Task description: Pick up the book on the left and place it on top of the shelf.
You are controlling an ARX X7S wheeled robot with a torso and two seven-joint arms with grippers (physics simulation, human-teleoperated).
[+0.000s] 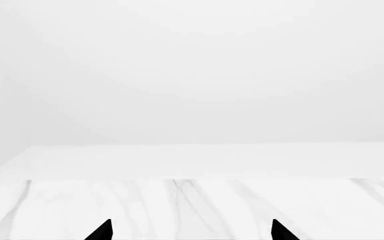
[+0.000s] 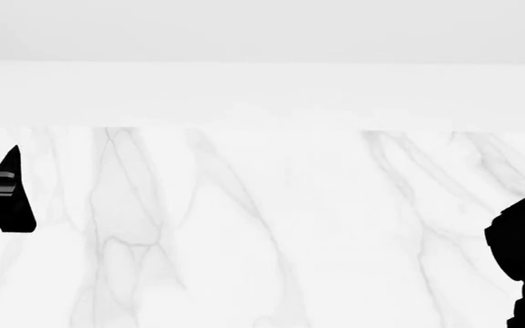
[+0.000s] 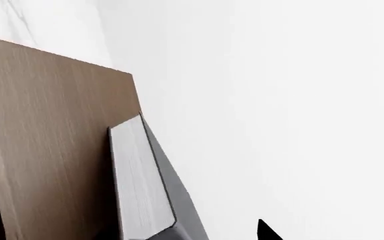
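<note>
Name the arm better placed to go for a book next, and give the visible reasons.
Right, tentatively. Only its wrist view shows a book, leaning against the brown shelf board, with a fingertip nearby. The left gripper faces only bare marble table.

No text, label, brand, number or sign can be read in any of the views. On the left gripper [image 2: 3, 198] in the head view there are a few very small light marks, but they are too tiny and blurred to read.
</note>
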